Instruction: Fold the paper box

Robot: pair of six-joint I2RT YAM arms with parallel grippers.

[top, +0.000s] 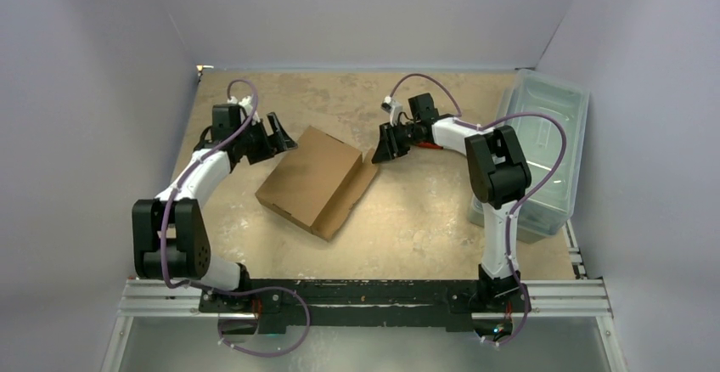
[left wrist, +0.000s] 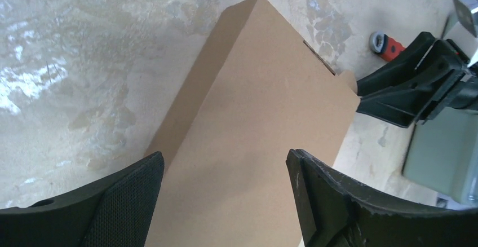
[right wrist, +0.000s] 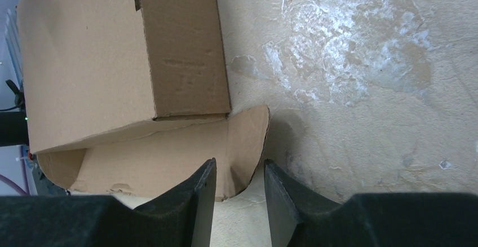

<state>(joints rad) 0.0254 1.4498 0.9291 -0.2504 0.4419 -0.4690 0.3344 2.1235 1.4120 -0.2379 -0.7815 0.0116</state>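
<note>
The paper box lay in the middle of the surface, lid down, with 1 side flap splayed flat. The right claw, jaws set narrow but gripping nothing, straddled the flap's rounded tab, probably to lift it. The left claw hovered wide open and empty at the opposite edge, likely to brace.

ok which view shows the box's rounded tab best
The right wrist view: the rounded tab sits mid-frame, curved edge and crease clear, just ahead of the right gripper. The top view shows it only as a tiny corner of the paper box; the left wrist view catches a sliver past the box's far edge.
</note>
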